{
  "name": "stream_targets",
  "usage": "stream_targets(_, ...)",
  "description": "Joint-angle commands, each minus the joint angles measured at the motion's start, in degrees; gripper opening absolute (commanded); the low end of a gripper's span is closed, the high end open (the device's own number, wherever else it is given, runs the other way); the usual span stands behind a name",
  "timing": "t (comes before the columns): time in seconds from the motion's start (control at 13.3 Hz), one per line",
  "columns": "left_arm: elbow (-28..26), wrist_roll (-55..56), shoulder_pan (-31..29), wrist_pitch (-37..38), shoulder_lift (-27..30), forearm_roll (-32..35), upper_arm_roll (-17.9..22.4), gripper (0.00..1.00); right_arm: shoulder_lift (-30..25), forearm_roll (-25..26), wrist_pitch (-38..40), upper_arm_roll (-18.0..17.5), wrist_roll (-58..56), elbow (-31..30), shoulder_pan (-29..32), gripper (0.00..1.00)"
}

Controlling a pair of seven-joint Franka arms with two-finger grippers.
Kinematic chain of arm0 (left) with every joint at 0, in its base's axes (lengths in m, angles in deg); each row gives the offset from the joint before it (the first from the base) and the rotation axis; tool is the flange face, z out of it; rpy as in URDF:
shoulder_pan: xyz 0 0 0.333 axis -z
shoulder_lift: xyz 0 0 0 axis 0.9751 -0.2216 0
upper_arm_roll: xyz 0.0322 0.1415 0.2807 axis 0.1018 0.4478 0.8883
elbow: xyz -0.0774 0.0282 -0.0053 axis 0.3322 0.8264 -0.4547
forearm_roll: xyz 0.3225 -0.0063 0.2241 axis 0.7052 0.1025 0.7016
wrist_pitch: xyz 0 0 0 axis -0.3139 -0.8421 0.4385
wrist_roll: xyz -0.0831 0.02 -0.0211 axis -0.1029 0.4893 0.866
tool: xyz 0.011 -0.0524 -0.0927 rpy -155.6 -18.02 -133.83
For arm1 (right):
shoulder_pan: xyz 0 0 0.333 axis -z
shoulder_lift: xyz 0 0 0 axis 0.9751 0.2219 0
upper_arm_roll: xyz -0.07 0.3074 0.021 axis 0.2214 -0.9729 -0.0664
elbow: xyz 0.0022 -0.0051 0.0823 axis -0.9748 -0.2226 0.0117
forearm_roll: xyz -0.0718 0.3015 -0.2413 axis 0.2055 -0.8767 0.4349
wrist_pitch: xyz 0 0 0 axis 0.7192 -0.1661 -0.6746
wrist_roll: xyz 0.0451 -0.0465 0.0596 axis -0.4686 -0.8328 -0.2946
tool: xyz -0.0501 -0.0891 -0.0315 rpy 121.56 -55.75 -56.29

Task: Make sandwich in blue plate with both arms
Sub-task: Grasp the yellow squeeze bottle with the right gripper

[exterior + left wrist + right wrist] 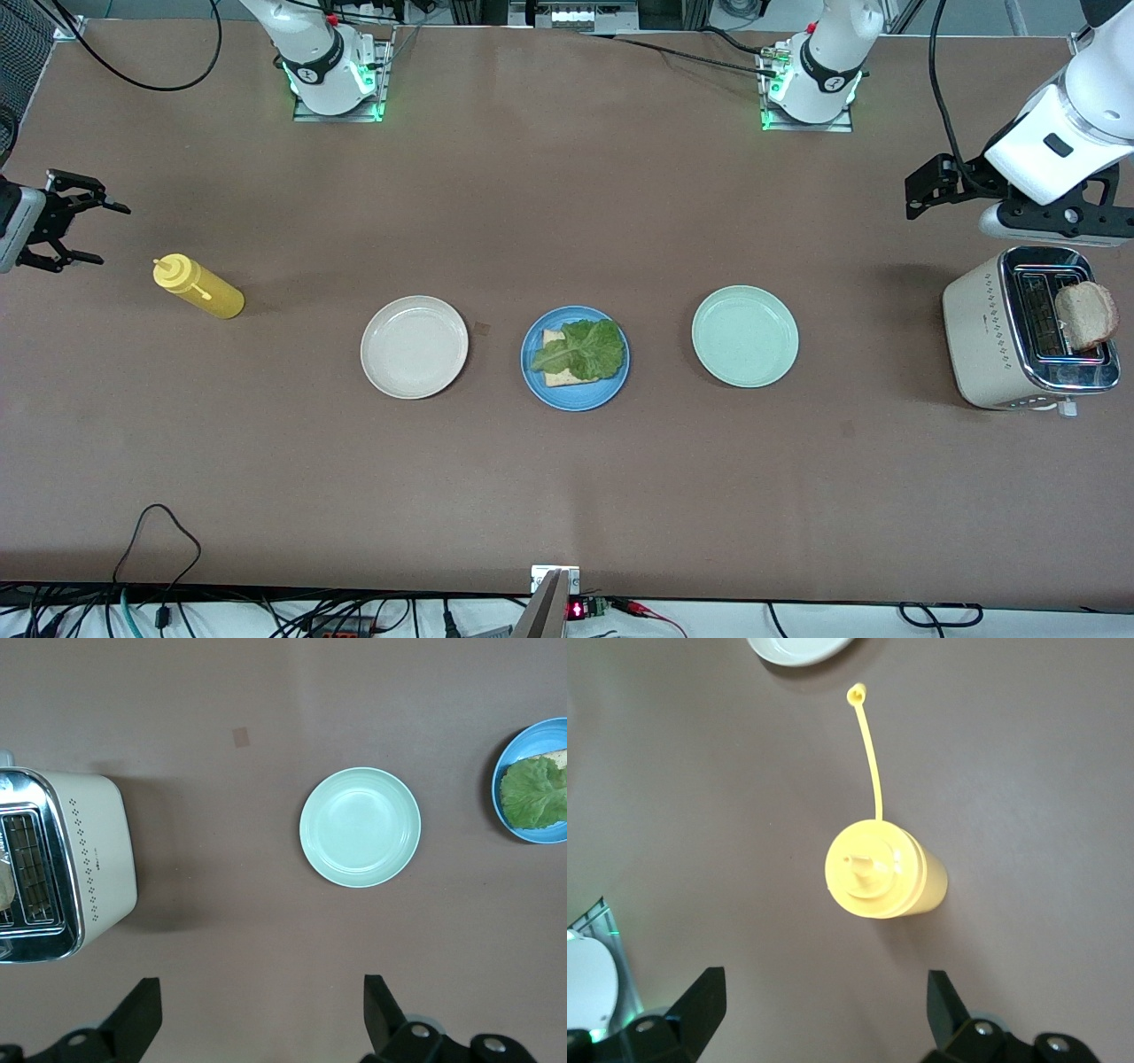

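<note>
- Front view: blue plate (575, 358) mid-table, between cream plate (414, 346) (toward right arm's end) & mint plate (745, 336) (toward left arm's end). All 3 apart, in a row.
- On blue plate: one bread slice (555, 359) w/ lettuce leaf (580, 349) on top. No upper slice on it.
- Toaster (1019, 330) at left arm's end of table; second bread slice (1086, 315) sticks up out of its slot.
- Left hand (921, 190) in air, just above toaster area; holds nothing.
- Yellow squeeze bottle (199, 287) at right arm's end; right hand (84, 232) in air near it, fingers spread, empty.
- Left wrist view: left hand's fingers (137, 1019) spread wide, nothing between. Below: mint plate (360, 827), toaster (62, 859), part of blue plate (532, 780) w/ lettuce (534, 793).
- Right wrist view: right hand's fingers (700, 1005) spread wide, empty, over bare table (700, 815) beside bottle (881, 870). Bottle upright, cap off nozzle, hanging by its strap. Edge of cream plate (799, 649) visible.
</note>
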Motion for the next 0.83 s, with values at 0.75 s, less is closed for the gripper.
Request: stream_targets(0.75, -0.72, 0.45, -0.25, 0.64, 1.15, -0.70, -0.13, 1.00, 22.96, -19.92, 4.79, -1.43, -37.23, 7.82, 12.78, 1.00)
